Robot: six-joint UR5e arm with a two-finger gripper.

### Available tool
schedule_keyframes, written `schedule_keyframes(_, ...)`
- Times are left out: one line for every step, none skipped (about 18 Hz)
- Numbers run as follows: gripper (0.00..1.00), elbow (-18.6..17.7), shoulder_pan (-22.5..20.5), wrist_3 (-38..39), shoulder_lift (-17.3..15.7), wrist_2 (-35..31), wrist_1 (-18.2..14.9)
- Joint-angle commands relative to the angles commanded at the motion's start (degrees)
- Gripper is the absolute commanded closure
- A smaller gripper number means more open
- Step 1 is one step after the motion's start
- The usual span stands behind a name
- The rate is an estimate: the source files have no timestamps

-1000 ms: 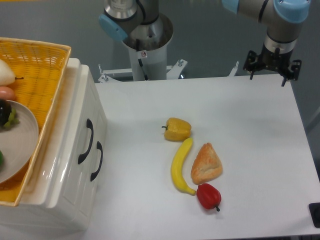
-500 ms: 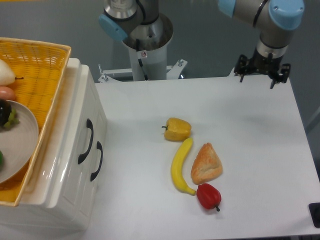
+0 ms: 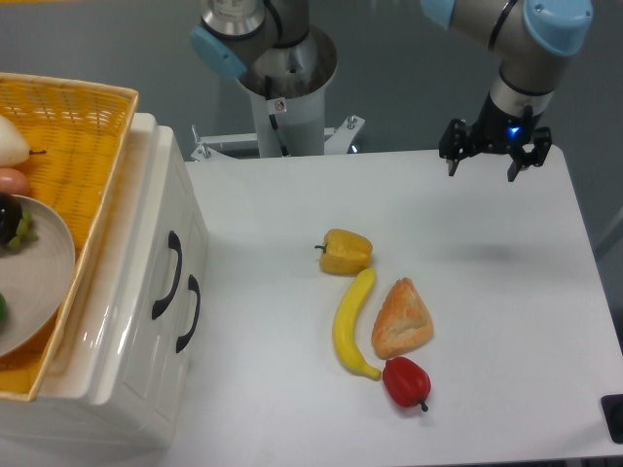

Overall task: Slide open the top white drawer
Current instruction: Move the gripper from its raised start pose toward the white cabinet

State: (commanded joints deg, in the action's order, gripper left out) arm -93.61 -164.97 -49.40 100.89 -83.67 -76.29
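The white cabinet (image 3: 117,321) stands at the left of the table, with both drawers shut. The top white drawer (image 3: 156,233) carries the curved black handle (image 3: 168,275) nearer the cabinet's top; the lower drawer's handle (image 3: 189,313) sits just right of it. My gripper (image 3: 484,165) hangs open above the far right of the table, well away from the cabinet, with nothing between its fingers.
A yellow wicker basket (image 3: 92,146) with a plate and fruit rests on the cabinet. Mid-table lie a yellow pepper (image 3: 346,252), a banana (image 3: 351,323), a pastry (image 3: 401,318) and a red pepper (image 3: 406,381). The arm's base (image 3: 282,88) stands at the back.
The gripper has moved left and slightly down and forward over the far right of the table. The drawers and food have not moved.
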Motion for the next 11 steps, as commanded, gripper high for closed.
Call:
schedule_keyframes(0.00, 0.7, 0.3, 0.1, 0.5, -0.3, 0.0)
schedule_keyframes(0.00, 1.1, 0.4, 0.1, 0.9, -0.5, -0.1)
schedule_keyframes(0.00, 1.1, 0.8, 0.0, 0.7, -0.6, -0.2)
schedule_keyframes(0.00, 1.1, 1.1, 0.0, 0.4, -0.7, -0.1)
schedule_keyframes(0.00, 1.7, 1.4, 0.1, -0.2, -0.6, 0.0)
schedule_keyframes(0.00, 2.5, 1.7, 0.1, -0.8, -0.6, -0.2)
schedule_keyframes(0.00, 2.9, 2.3, 0.2, -0.8, -0.7, -0.2)
schedule_keyframes(0.00, 3.0, 3.0, 0.2, -0.8, -0.7, -0.2)
schedule_keyframes(0.00, 2.8, 3.5, 0.3, -0.8, -0.7, -0.3)
schedule_keyframes(0.00, 2.6, 4.1, 0.9, -0.8, -0.7, -0.3)
schedule_keyframes(0.00, 2.6, 4.7, 2.0, -0.8, -0.7, -0.3)
